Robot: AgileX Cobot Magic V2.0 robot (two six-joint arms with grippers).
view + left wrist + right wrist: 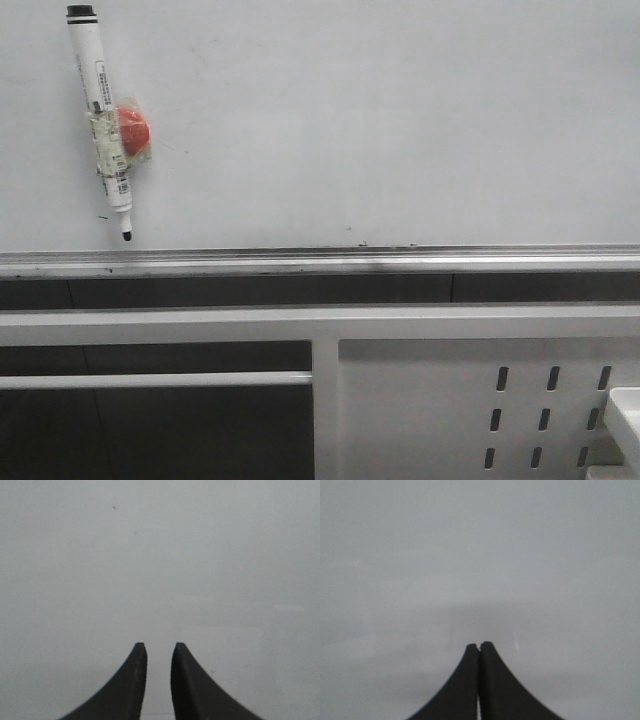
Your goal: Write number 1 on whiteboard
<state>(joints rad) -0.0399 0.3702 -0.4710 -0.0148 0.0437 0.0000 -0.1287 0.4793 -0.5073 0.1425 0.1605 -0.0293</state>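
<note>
My left gripper [159, 647] shows a narrow gap between its fingertips, holding nothing. My right gripper [479, 645] has its tips pressed together, empty. I see the marker pen [103, 120] stuck upper-left on the whiteboard [400, 120], tip down, a red piece [133, 131] taped beside it.

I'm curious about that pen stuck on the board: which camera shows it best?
The front view: the white black-tipped marker pen hangs whole on the glossy pale whiteboard, a red lump taped to it. Both wrist views show only blank pale surface beyond dark pincer tips, no pen.
</note>
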